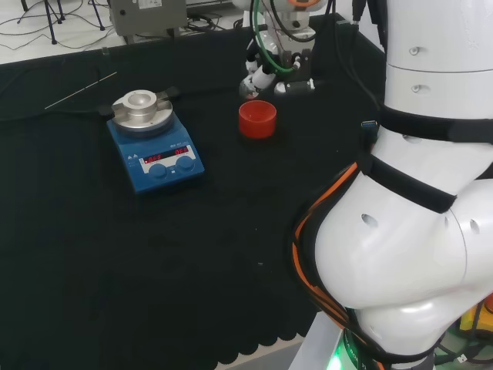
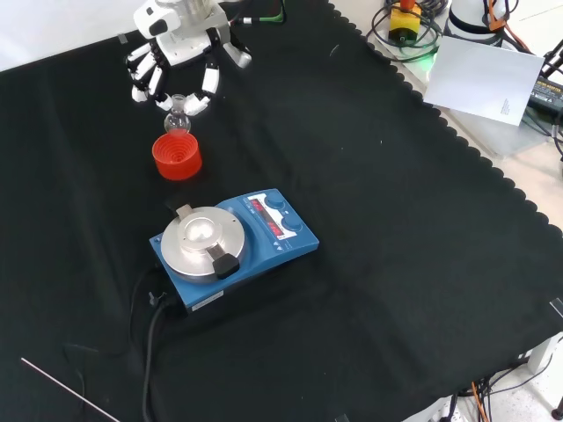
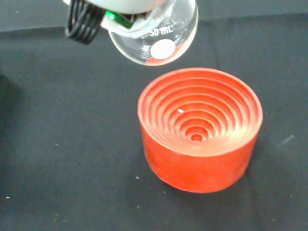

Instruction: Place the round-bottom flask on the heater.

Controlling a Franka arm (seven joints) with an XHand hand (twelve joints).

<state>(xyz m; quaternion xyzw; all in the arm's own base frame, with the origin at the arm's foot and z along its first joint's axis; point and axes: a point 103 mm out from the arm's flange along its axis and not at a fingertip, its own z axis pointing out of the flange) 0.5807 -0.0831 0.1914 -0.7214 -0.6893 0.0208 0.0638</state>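
The flask was held up in the hand, clear of the red ribbed stand and apart from it. In the front view the fingers were seen curled down around the flask's neck, with the round bulb hanging below them, just above the empty stand. So the pick-up was judged to be done: the flask had been lifted out of the stand. What was left was the carry across to the heater, the lowering of the bulb into the dished metal top plate, and the release. The plate was bare, and the heater stood well apart from the hand, nearer the camera in the front view and to the left in the head view.

In the wrist view the glass bulb was shown close, clear and seemingly empty, with a white label spot on it, and the stand's stepped rings could be looked into, with nothing resting in them. The gap between bulb and stand was plainest there.

In the head view the hand was seen beyond the stand, but the flask itself could hardly be made out against the fingers. The heater, with its lit display and two knobs, was shown by that view and by the front view, along with a thin rod lying on the cloth beyond it.
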